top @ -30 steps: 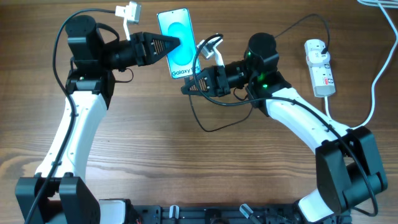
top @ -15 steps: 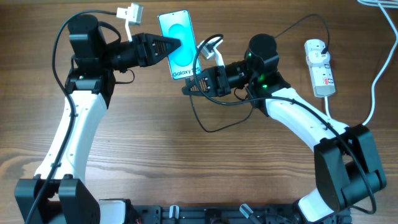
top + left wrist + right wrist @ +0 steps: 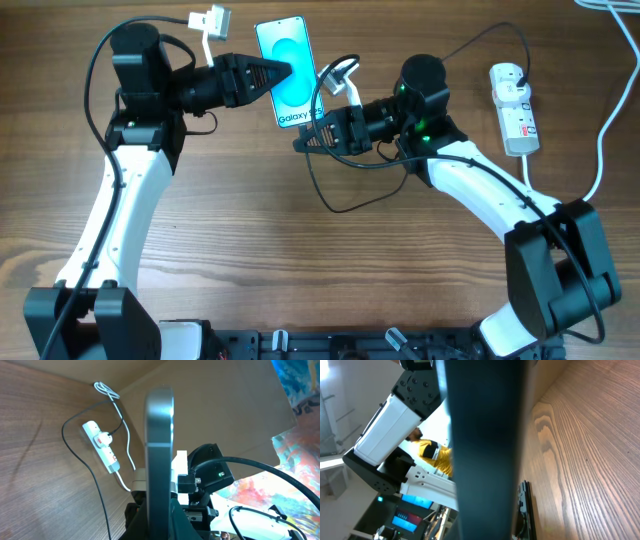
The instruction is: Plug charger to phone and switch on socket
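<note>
My left gripper (image 3: pixel 268 75) is shut on the left edge of the phone (image 3: pixel 290 60) and holds it above the table, cyan screen up, with the "Galaxy S25" end toward my right gripper (image 3: pixel 312 135). The left wrist view shows the phone (image 3: pixel 159 450) edge-on between the fingers (image 3: pixel 160 522). My right gripper is at the phone's lower end and seems shut on the charger's connector. The connector itself is hidden. The black cable (image 3: pixel 330 200) loops from the jaws across the table to the socket (image 3: pixel 513 110) at the right, which also shows in the left wrist view (image 3: pixel 102 447). A dark slab (image 3: pixel 485 435) fills the right wrist view.
My left gripper's white wrist camera on its mount is at the back left. My right gripper's white wrist camera on its mount sits beside the phone. The socket's thick white cord (image 3: pixel 605 130) runs along the right edge.
The phone and my left gripper have barely moved. The right arm has barely moved.
</note>
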`<state>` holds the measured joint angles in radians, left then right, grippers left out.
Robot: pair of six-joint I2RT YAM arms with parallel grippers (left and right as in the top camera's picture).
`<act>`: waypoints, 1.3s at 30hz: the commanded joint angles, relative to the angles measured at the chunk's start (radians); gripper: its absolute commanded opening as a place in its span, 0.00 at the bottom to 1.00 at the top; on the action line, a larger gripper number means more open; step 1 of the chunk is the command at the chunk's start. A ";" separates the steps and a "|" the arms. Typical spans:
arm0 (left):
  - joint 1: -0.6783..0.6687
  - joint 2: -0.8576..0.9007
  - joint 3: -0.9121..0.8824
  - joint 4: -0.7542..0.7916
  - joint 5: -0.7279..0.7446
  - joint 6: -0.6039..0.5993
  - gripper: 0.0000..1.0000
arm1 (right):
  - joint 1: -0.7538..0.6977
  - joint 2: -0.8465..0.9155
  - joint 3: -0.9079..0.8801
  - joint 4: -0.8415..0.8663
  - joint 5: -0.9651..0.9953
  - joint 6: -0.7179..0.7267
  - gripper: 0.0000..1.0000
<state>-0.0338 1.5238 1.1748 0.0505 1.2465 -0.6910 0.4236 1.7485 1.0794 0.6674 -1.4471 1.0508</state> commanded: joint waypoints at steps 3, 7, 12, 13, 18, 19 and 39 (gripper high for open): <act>-0.120 -0.005 -0.045 -0.182 0.185 0.194 0.04 | -0.001 -0.018 0.054 0.054 0.229 0.000 0.05; -0.114 -0.005 -0.045 -0.153 0.176 0.185 0.04 | 0.000 -0.018 0.054 0.018 0.192 -0.005 0.13; -0.041 -0.005 -0.045 0.028 0.132 0.026 0.04 | 0.000 -0.018 0.053 -0.089 0.109 -0.062 0.30; -0.004 -0.005 -0.045 0.077 0.132 -0.014 0.04 | 0.000 -0.018 0.053 -0.138 0.103 -0.091 0.31; 0.195 -0.005 -0.045 0.111 0.189 -0.073 0.04 | -0.013 -0.018 0.053 -0.231 0.105 -0.188 0.41; 0.226 -0.005 -0.045 0.093 0.238 -0.073 0.04 | -0.040 -0.018 0.054 -0.225 0.131 -0.187 0.45; -0.146 0.192 -0.045 -0.374 -0.273 0.295 0.04 | -0.343 -0.505 0.189 -1.111 1.035 -0.737 0.55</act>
<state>-0.1532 1.6100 1.1244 -0.3561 0.9680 -0.4202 0.0776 1.3365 1.2480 -0.4000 -0.5533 0.3508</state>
